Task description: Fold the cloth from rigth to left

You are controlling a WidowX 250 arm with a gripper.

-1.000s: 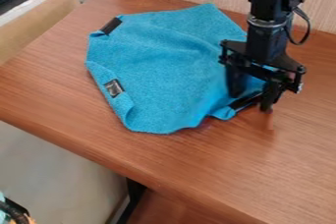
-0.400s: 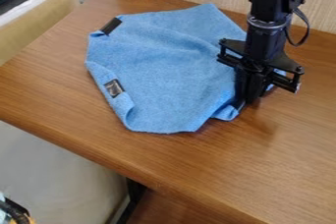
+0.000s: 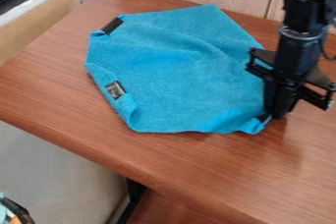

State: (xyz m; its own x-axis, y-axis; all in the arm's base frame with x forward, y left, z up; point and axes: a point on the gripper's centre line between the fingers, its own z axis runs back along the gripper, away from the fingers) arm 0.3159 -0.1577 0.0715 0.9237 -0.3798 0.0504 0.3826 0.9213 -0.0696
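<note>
Across the wood-grained worktop (image 3: 164,159) lies the blue cloth (image 3: 183,75), largely unfolded — the black fingers (image 3: 282,105) clamped on its near right corner. The grasp seems made; carrying that side over leftward remains.

Bright, diffuse light on the bench (image 3: 72,90); pale sheen across its right part. Soft, darker patch on the wood below the jaws (image 3: 279,116), shadow or reflection. Gentle shading in folds of the cloth (image 3: 177,70). Faint glint on the arm's ring (image 3: 302,34). Deep shade under the bench.
</note>
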